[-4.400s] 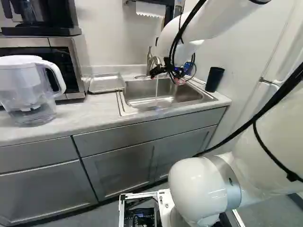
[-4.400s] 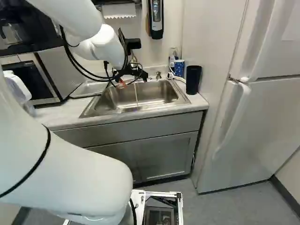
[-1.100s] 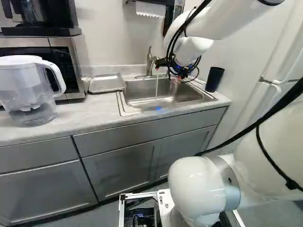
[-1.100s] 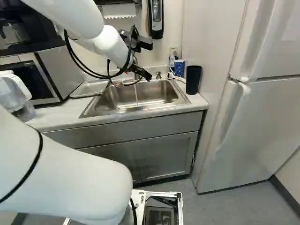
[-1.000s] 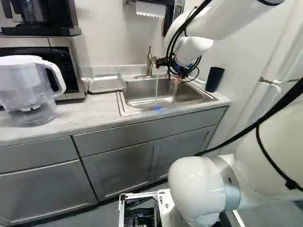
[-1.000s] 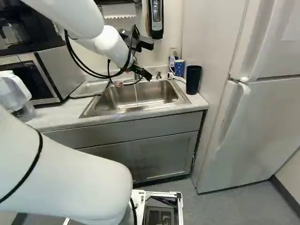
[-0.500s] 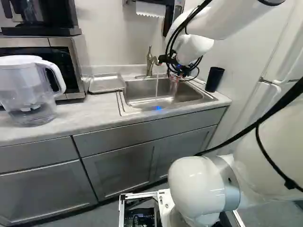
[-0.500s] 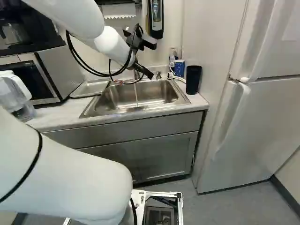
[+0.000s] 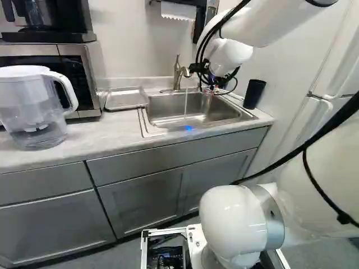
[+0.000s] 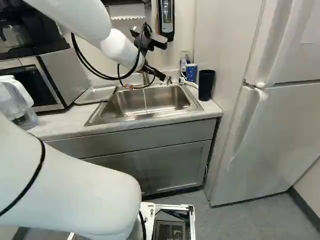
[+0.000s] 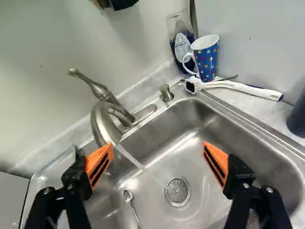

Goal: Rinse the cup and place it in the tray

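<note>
My pincer [image 11: 158, 145] is wide and empty above the sink [image 11: 157, 130]. The cup, presumably the spotted mug [image 11: 207, 62], stands on the counter [image 10: 75, 117] by the brush [image 11: 238, 87] and bottle [image 11: 181, 47]; crowding could spoil my grasp. Swinging carelessly, I might clip the running tap [image 11: 101, 123].

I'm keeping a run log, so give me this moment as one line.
gripper: open, over sink | faucet: running | dotted cup: upright on counter, ungripped | tray: on counter beside sink
</note>
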Available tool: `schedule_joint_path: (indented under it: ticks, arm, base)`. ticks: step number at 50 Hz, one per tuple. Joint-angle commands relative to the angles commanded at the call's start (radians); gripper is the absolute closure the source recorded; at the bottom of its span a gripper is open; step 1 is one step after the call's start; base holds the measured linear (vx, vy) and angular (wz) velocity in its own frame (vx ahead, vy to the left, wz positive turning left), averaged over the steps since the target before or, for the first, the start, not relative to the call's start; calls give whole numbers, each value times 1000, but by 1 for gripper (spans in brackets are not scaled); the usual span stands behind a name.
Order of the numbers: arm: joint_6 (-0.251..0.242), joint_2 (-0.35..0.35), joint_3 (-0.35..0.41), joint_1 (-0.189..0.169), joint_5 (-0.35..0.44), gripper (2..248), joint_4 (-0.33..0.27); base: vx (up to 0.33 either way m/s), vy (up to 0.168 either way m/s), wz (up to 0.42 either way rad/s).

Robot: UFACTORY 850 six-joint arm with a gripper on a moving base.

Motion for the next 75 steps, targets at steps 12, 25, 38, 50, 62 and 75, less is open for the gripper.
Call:
schedule_joint_path:
  ticks: [12, 25, 38, 50, 62, 75]
  arm:
    - [-126, -1, -1, -6, 29, 3, 46]
    - [-262, -9, -8, -15, 61, 3, 97]
    - [-399, -29, -25, -20, 92, 3, 149]
    - [-441, -34, -29, -20, 122, 3, 198]
    - [-441, -34, -29, -20, 151, 3, 245]
    - [-441, -34, -29, -20, 184, 3, 299]
  base:
    - [0, 0, 0]
    - [0, 0, 0]
    - [0, 0, 0]
    - [0, 0, 0]
    - [0, 0, 0]
    - [0, 0, 0]
